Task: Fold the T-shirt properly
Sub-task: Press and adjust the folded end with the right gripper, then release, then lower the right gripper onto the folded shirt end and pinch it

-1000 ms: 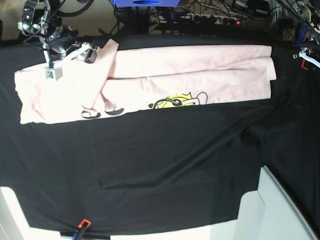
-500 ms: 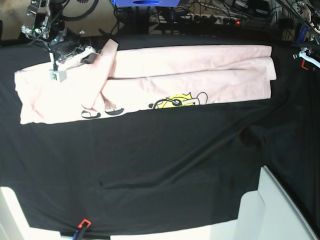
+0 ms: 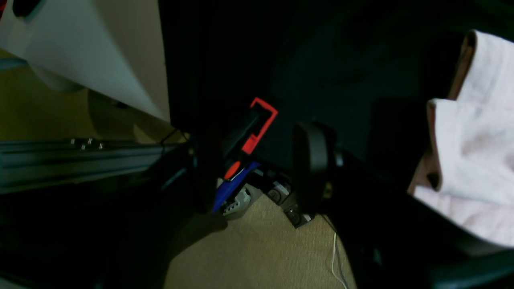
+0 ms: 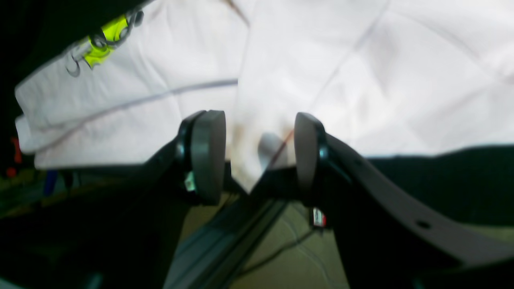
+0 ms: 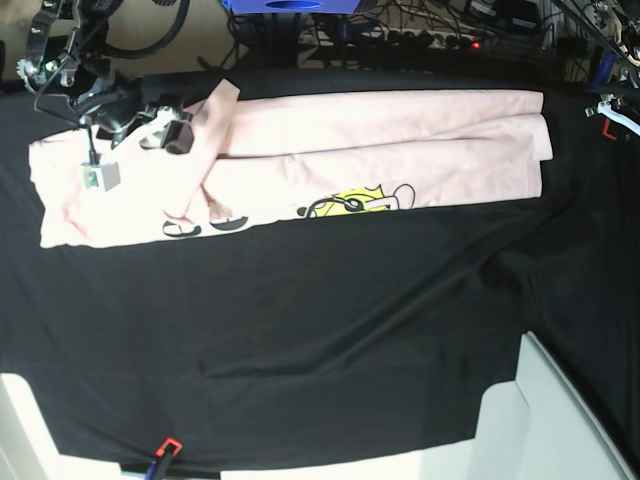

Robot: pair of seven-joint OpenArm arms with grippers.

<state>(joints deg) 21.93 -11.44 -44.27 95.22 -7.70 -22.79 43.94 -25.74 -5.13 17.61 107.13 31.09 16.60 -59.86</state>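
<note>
A black tabletop [image 5: 330,340] is filling the base view, with cables and gear running along its far edge. The T-shirt [image 5: 300,165] is lying near that far edge, already folded into a long narrow band. Its long axis is running side to side across the view, with the print peeking out along the near edge.

The right tool [image 4: 259,156] is hovering over the band's end on the view's left, jaws apart, with pink cloth showing between and below them; whether it is touching the cloth I cannot tell. The left tool [image 3: 257,164] is sitting just off the opposite end, beyond the tabletop's edge beside a red clamp [image 3: 261,124], jaws apart and gripping nothing.

The right arm is the nearer one, so the next fold likely means carrying its end along the long axis toward the other end.
</note>
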